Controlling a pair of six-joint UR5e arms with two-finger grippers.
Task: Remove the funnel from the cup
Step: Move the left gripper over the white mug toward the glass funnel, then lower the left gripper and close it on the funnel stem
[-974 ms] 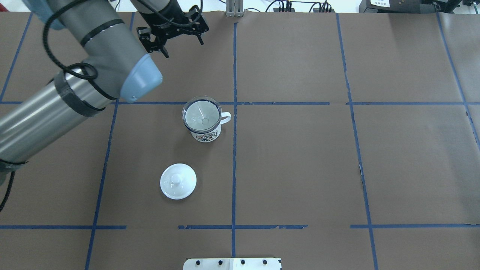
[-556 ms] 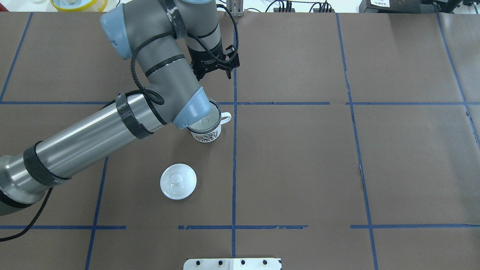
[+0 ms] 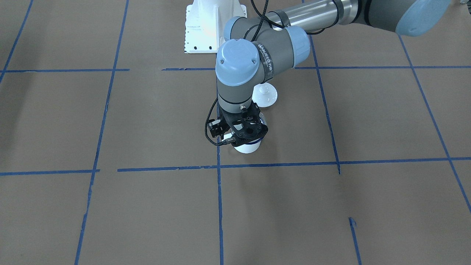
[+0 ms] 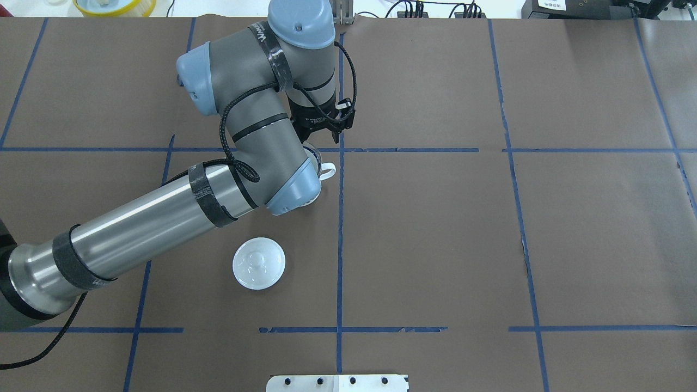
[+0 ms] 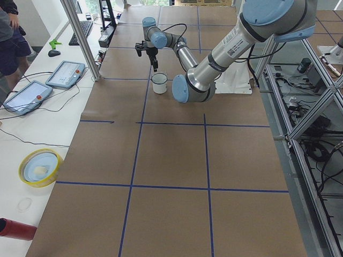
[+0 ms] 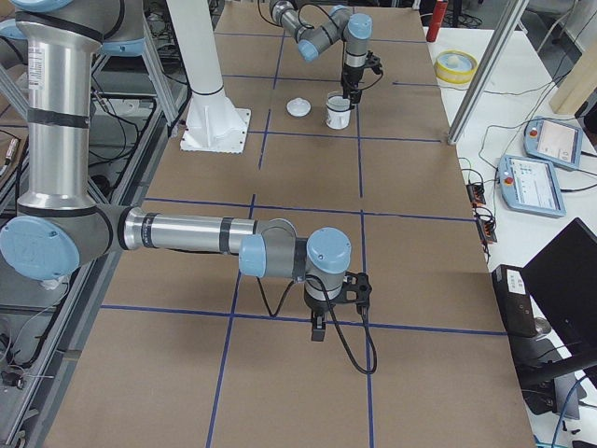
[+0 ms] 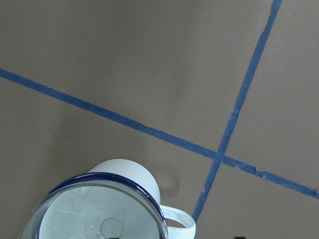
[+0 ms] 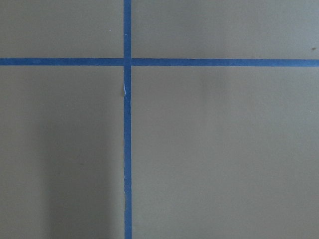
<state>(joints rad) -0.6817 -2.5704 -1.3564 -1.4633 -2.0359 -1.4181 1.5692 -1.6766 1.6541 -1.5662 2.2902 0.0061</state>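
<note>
Left gripper [image 4: 322, 137] hangs just above the cup [image 3: 247, 148], fingers pointing straight down. From overhead they look spread, with nothing between them and nothing touched. No firm word on how wide, though: the wrist view shows only the fingertips, just peeking in at the bottom edge.

Now the funnel [image 7: 92, 214]. It is seated in the cup's mouth, clear rim riding just over the blue rim, spout dropping straight down inside. So the long axis is vertical, and the lift out should be vertical too.

Here is what matters: the gripper is not centred. In the wrist view the cup sits low and to the left, half cut off by the edge. Overhead, the fingers hover by the cup's far rim, with the forearm covering most of the mug. My call is that the gripper needs a short shift back toward the robot, then a drop so one finger goes inside the funnel's rim and one outside.

Handle [image 4: 328, 173] sticks out to the robot's right, clear of that far rim. Lid [image 4: 259, 263] lies nearer the robot, well apart.

Right gripper [image 6: 317, 325] is far off over bare paper, and whether it is spread or pressed together I cannot tell. Left arm is plainly the one for this.
</note>
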